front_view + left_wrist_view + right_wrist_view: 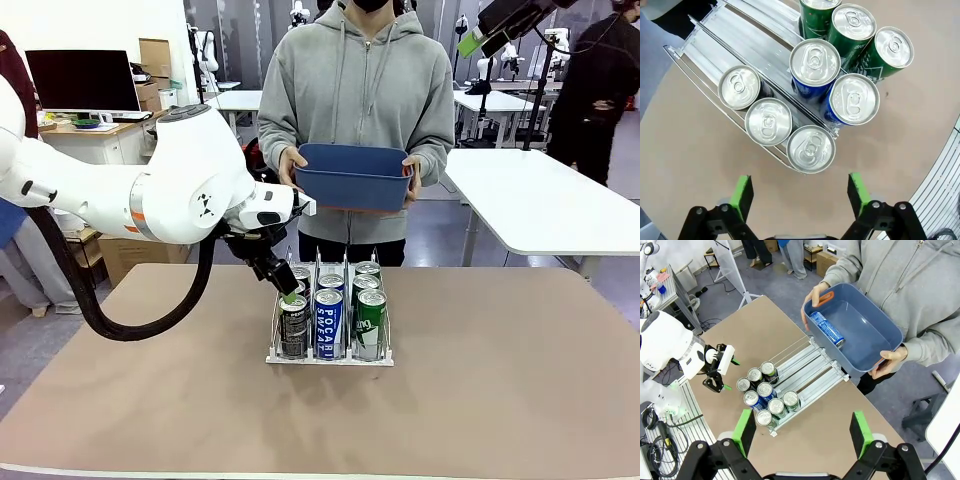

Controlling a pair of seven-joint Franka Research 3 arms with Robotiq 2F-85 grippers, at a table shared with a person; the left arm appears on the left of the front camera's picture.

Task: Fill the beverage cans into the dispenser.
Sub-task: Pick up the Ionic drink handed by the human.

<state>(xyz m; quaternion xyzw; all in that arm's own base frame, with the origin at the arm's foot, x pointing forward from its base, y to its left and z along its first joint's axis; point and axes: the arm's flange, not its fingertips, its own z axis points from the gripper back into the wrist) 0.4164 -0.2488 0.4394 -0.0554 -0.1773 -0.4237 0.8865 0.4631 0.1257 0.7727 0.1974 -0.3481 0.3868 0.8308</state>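
- Left gripper fingers sit nearest the lens in the left wrist view: green pads spread wide, nothing between them, bare table underneath
- Front view puts that gripper low over the dispenser, tips at the top of the front black can; contact can't be told
- Dispenser stands mid-table, three clear lanes, cans packed at the end nearer the robot
- Beverage cans in the rack: three black in one outer lane, two blue in the middle lane, three green in the other outer lane, all upright with silver tops up
- Far part of each lane is bare rail
- Right gripper hangs high above the table, jaws fully apart, holding nothing; it looks down on the rack and the person
- Person stands at the far edge of the table holding a blue bin with both hands, clear of the table top
- One blue can lies on its side inside the bin, near one end wall
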